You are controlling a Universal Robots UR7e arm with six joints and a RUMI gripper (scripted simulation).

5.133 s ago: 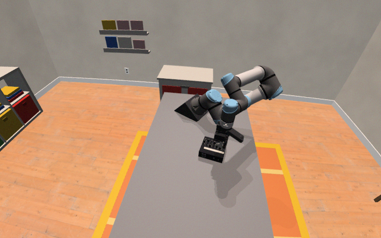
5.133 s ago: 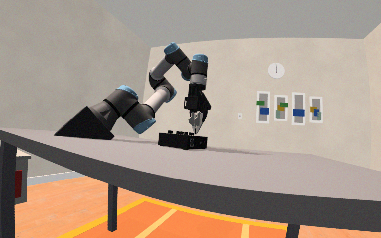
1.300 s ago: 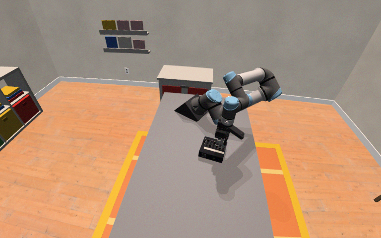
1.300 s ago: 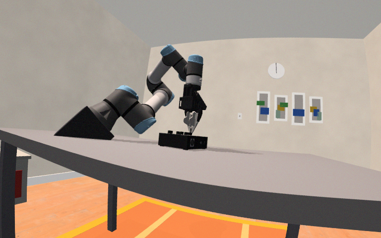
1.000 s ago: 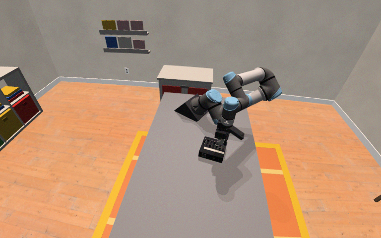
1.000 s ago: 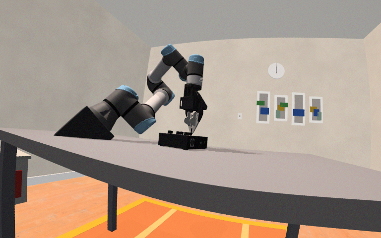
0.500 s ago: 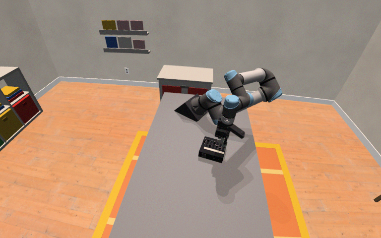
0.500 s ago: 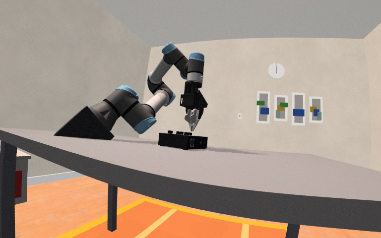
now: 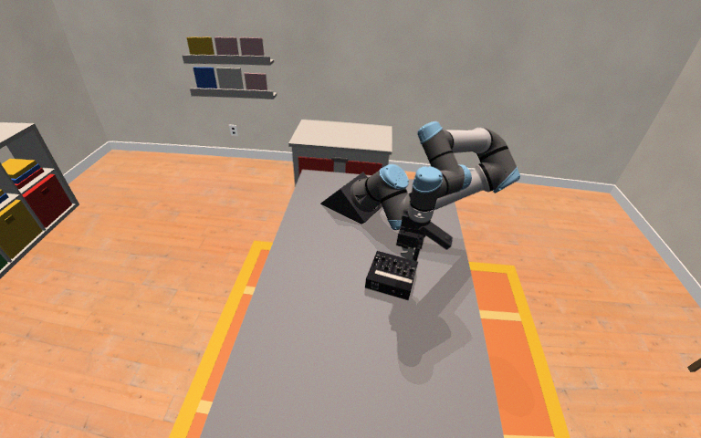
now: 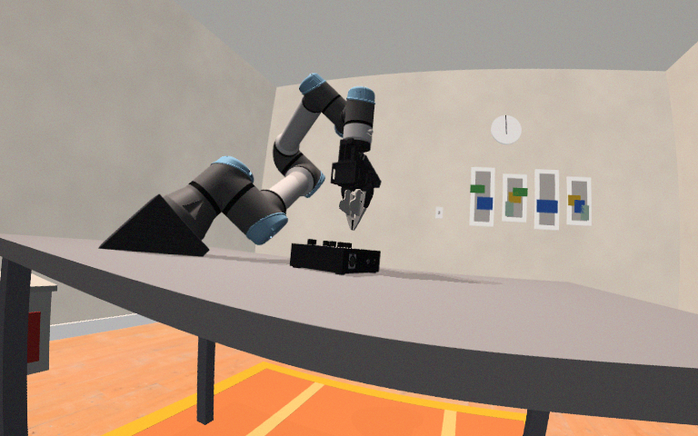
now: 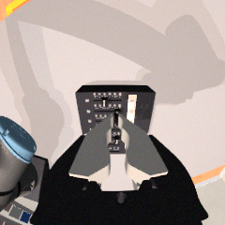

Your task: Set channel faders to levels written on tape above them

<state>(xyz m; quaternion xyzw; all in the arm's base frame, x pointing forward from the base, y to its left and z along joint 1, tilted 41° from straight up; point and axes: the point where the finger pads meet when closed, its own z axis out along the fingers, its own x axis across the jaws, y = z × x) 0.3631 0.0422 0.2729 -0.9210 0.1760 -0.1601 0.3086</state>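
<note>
The lighting desk (image 9: 391, 274) (image 11: 132, 108) is a small black box on the grey table, with several fader caps on top and a pale tape strip across it. It also shows in the side view (image 10: 334, 257) and in the wrist view (image 11: 114, 109). My gripper (image 10: 353, 223) is shut with nothing between the fingers. It hangs a short way above the desk's top, clear of the fader caps. In the wrist view my fingertips (image 11: 115, 117) point down over the middle of the fader rows. The tape's writing is too small to read.
The arm's black base wedge (image 9: 350, 198) stands on the table behind the desk. A white cabinet (image 9: 340, 143) stands past the table's far end. Shelves with coloured boxes (image 9: 1, 201) stand at the left wall.
</note>
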